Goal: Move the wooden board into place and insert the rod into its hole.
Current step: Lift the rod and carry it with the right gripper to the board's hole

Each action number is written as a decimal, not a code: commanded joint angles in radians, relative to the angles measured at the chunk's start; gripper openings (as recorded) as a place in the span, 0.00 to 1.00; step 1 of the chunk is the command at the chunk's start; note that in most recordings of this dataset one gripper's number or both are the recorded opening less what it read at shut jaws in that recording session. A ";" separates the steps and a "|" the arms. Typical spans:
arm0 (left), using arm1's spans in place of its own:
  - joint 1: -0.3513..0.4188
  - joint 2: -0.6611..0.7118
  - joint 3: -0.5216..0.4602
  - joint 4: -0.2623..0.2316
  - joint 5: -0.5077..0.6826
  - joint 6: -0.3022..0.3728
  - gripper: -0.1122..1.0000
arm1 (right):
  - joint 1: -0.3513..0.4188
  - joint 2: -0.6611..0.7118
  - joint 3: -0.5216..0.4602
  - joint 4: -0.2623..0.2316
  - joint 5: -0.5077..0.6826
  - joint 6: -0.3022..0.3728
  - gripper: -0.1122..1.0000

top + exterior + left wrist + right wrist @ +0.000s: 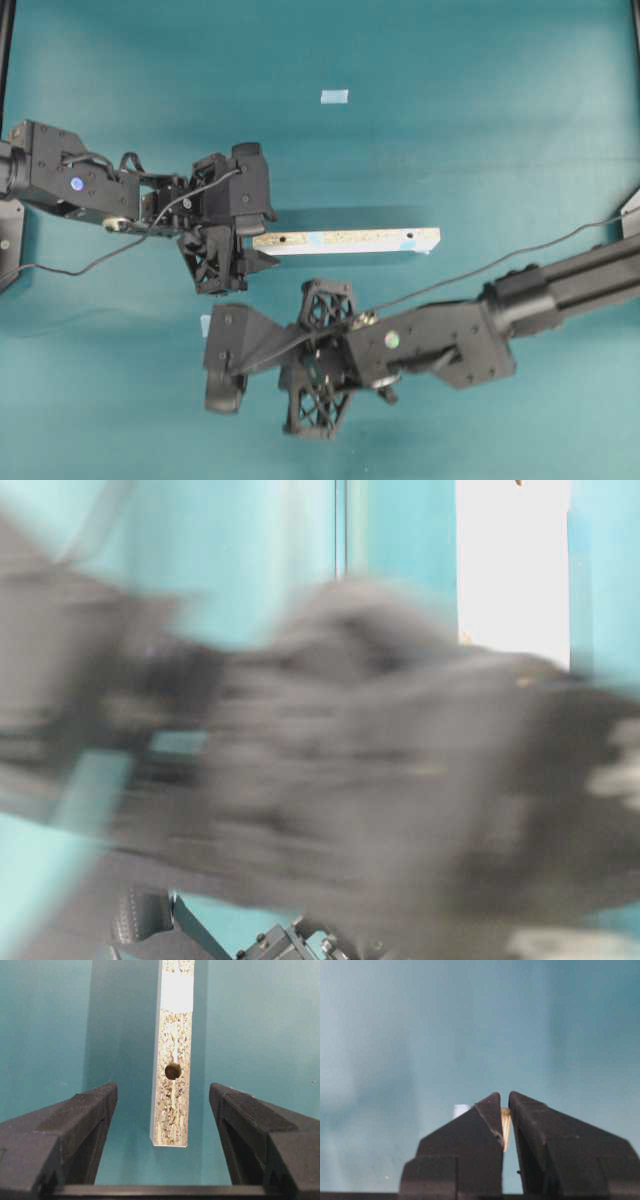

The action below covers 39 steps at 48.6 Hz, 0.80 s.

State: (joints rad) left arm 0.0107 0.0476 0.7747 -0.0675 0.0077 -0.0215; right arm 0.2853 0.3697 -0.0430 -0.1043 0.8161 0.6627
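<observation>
The wooden board (350,241) lies across the middle of the table with its tan speckled side up and a light blue patch (315,240) on it. In the left wrist view the board (172,1110) shows a dark hole (173,1071) near its end. My left gripper (262,238) is open, with one finger on each side of the board's left end (163,1091) and not touching it. My right gripper (212,355) is in front of the board, near the table's front left. It is shut (505,1105) on the small cream-yellow rod (505,1127).
One pale blue tape square (334,96) lies at the back of the teal table. Another tape square (205,325) lies just beside my right gripper and shows in the right wrist view (460,1110). The table-level view is filled by a blurred dark arm (380,770).
</observation>
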 commanded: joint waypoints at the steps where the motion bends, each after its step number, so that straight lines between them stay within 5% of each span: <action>1: 0.000 -0.020 -0.009 0.002 -0.006 0.002 0.76 | -0.017 -0.080 0.005 -0.006 -0.005 -0.003 0.20; 9: 0.000 -0.020 -0.008 0.003 -0.006 0.002 0.76 | -0.063 -0.172 0.103 -0.018 -0.101 -0.006 0.20; 26: 0.000 -0.018 -0.006 0.002 -0.006 0.002 0.76 | -0.163 -0.414 0.485 -0.040 -0.497 -0.008 0.20; 39: 0.002 -0.018 -0.006 0.003 -0.006 0.002 0.76 | -0.229 -0.543 0.661 -0.164 -0.713 -0.008 0.20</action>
State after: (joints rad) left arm 0.0123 0.0476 0.7747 -0.0675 0.0077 -0.0215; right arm 0.0767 -0.1212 0.5921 -0.2378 0.1764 0.6550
